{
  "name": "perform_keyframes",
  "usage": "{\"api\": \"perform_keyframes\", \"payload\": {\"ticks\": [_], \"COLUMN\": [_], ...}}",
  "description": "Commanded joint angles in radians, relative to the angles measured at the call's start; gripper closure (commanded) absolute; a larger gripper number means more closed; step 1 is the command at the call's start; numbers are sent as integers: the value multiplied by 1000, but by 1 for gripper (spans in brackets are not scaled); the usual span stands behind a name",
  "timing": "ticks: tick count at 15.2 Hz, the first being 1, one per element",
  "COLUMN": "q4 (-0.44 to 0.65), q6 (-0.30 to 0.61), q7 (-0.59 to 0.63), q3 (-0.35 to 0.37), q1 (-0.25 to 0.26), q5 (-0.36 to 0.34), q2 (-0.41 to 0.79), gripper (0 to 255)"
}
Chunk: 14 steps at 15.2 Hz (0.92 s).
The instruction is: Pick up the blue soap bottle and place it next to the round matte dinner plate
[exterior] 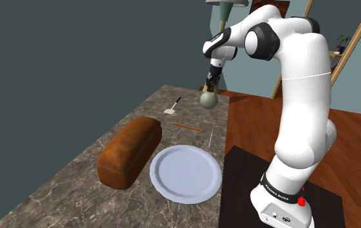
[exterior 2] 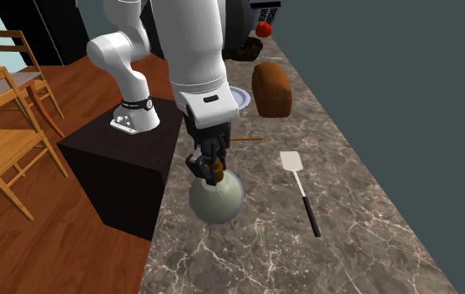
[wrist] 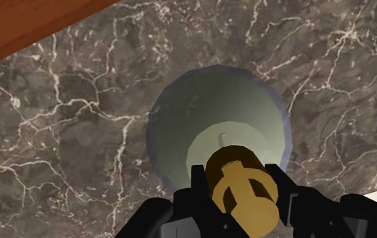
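Observation:
The soap bottle [wrist: 214, 115] has a round, pale grey-green body and a brass-coloured pump top [wrist: 242, 188]. It is upright near the marble counter's edge, on the side toward the wooden floor. My gripper [wrist: 241, 196] comes down from above and is shut on the pump top, one black finger on each side. The bottle [exterior: 209, 100] hangs under the gripper [exterior: 211, 87] at the counter's far end in the shoulder view. From the second exterior view, the bottle [exterior 2: 216, 198] sits below the gripper [exterior 2: 213, 169]. The round pale plate [exterior: 185, 173] lies nearer the stand; part of the plate [exterior 2: 243, 98] shows behind the arm.
A brown bread loaf [exterior: 130, 151] lies beside the plate. A spatula [exterior: 172, 107] lies beside the bottle, and a thin wooden stick [exterior: 187, 127] lies between bottle and plate. The dark stand [exterior: 282, 194] borders the counter. Wooden chairs [exterior 2: 5, 125] stand on the floor.

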Motion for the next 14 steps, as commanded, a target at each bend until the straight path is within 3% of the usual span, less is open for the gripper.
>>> {"api": "perform_keyframes", "payload": {"ticks": [1,14], "q4": [14,132], "q6": [-20,-173], "q7": [5,37], "q3": [-3,-18], "q1": [1,0], "q5": [-6,-39], "q2": [-8,-50], "gripper": [255,255]}}
